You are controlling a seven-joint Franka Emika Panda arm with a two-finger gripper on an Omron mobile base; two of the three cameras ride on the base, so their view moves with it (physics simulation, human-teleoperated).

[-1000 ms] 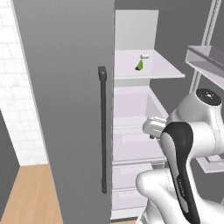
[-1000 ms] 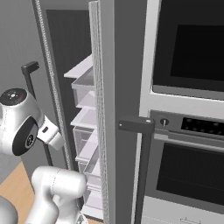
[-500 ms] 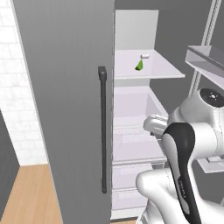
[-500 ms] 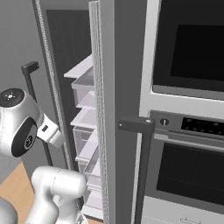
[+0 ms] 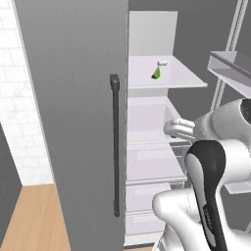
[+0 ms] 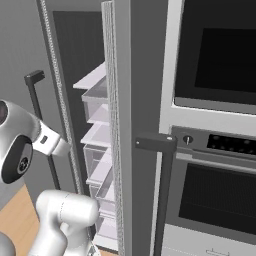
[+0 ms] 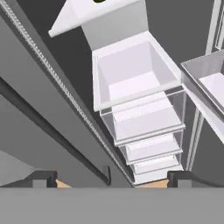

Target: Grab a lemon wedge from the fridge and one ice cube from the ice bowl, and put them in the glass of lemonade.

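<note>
— Where's the lemon wedge [image 5: 156, 73]?

— On the upper white shelf [image 5: 181, 78] of the fridge [image 5: 73, 98], whose door stands open. It's tiny and yellow-green, tapering upward, and a small whitish object [image 5: 162, 62] lies just beside it, toward the back. It's too small for me to judge which way its long axis runs across the shelf.

— And where are you relative to it?

— My gripper [image 7: 111, 177] sits lower, level with the clear drawers [image 7: 144, 118]. In the hand view the shelf's edge runs along the very top with a dark sliver of the wedge on it, so the wedge lies above me and deeper in.

— Your fingers?

— Spread as wide as they go, holding nothing; one tip [image 7: 41, 177] and the other flank the stacked drawers.

— So the next move?

— My guess: rise to shelf height, then reach in and straddle the wedge, keeping clear of that whitish piece.
</note>
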